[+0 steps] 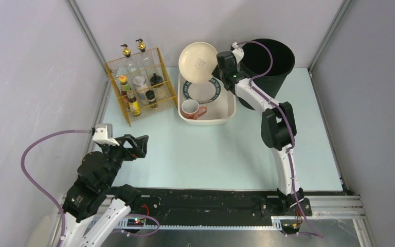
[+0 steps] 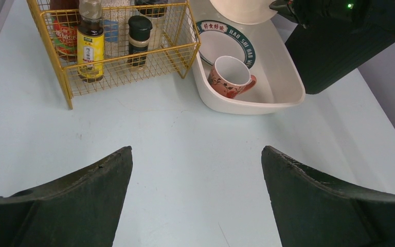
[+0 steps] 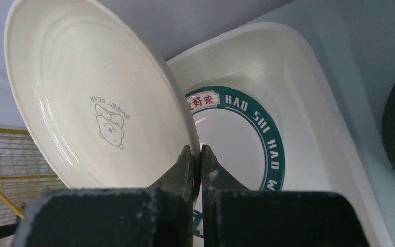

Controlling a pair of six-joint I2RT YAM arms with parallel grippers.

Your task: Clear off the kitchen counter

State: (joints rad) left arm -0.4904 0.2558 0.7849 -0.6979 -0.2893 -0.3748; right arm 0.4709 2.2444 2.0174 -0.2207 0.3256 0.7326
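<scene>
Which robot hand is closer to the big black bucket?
Right. The right gripper, pinching a cream plate, is just beside the black bucket; the left gripper hangs over the counter, far from it.

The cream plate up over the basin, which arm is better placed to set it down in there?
Right. The right gripper is shut on the cream plate at its rim, holding it tilted above the white basin. The left gripper is open over the counter, well short of the basin.

place: I work in a lab test cell dressed as a kitchen | evidence: bare grey panels, aluminium rails framing my mint tabletop | props: yellow wire spice rack, white dish basin
</scene>
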